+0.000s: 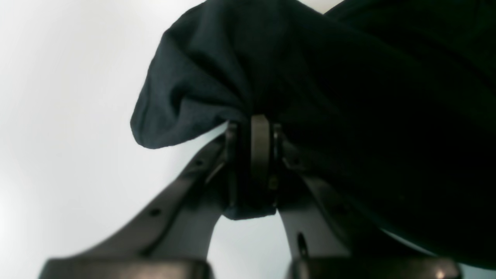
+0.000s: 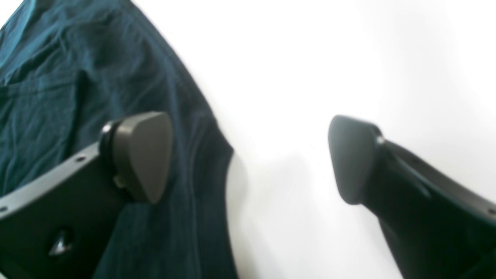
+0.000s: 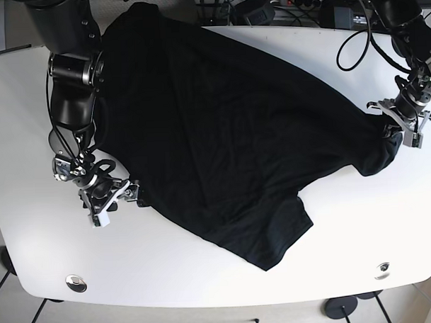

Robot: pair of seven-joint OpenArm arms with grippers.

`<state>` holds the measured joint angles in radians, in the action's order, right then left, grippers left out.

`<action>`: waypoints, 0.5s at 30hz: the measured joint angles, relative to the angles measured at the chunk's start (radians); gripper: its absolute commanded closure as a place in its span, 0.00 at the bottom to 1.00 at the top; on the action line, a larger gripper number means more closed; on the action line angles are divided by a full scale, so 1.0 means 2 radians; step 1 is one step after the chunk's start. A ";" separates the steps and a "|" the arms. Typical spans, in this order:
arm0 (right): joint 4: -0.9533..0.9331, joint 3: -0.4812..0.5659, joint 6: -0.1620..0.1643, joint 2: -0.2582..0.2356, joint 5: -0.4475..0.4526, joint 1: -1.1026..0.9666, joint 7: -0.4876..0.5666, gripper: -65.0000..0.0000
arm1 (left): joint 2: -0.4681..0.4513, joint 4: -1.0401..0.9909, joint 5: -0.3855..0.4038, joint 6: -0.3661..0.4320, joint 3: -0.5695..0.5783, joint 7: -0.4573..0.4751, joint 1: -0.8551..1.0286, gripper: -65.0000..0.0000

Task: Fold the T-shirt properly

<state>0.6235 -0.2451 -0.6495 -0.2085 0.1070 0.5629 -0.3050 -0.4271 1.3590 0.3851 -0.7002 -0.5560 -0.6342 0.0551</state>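
A dark navy T-shirt point(image 3: 221, 126) lies spread and rumpled across the white table point(image 3: 345, 228). My left gripper point(image 3: 396, 129), on the right in the base view, is shut on a bunched edge of the shirt. The left wrist view shows its jaws point(image 1: 255, 124) closed on a fold of the fabric point(image 1: 201, 77). My right gripper point(image 3: 114, 197) is open at the shirt's left edge. In the right wrist view point(image 2: 248, 159) one finger point(image 2: 143, 155) is over the shirt's hem point(image 2: 58, 97) and the other over bare table.
Cables and dark devices point(image 3: 281, 7) crowd the table's back edge. Round fittings sit near the front corners point(image 3: 76, 282) point(image 3: 381, 269). The right arm's body point(image 3: 71, 74) stands over the shirt's back left part.
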 measured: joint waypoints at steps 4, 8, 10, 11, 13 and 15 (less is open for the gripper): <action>-0.027 0.035 0.002 0.010 0.002 0.008 0.028 0.06 | 0.000 0.000 0.000 0.000 0.000 0.000 0.000 1.00; -0.024 0.039 -0.001 0.035 0.014 -0.008 0.053 0.06 | 0.000 0.000 0.000 0.000 0.000 0.000 0.000 1.00; -0.024 0.039 -0.002 0.044 0.014 -0.007 0.051 0.06 | 0.000 0.000 0.000 0.000 0.000 0.000 0.000 1.00; -0.024 0.040 -0.002 0.046 0.014 -0.007 0.051 0.08 | 0.000 0.000 0.000 0.000 0.000 0.000 0.000 1.00; -0.024 0.040 -0.002 0.046 0.014 -0.007 0.051 0.25 | -0.001 0.000 0.000 0.000 0.000 0.000 0.000 1.00; -0.025 0.040 -0.001 0.046 0.011 -0.007 0.045 0.49 | -0.002 0.000 0.000 0.000 0.000 0.000 0.000 1.00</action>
<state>0.5743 -0.1658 -0.6510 -0.1158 0.1284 0.5480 -0.2142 -0.4301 1.3590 0.3851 -0.7002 -0.5564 -0.6342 0.0547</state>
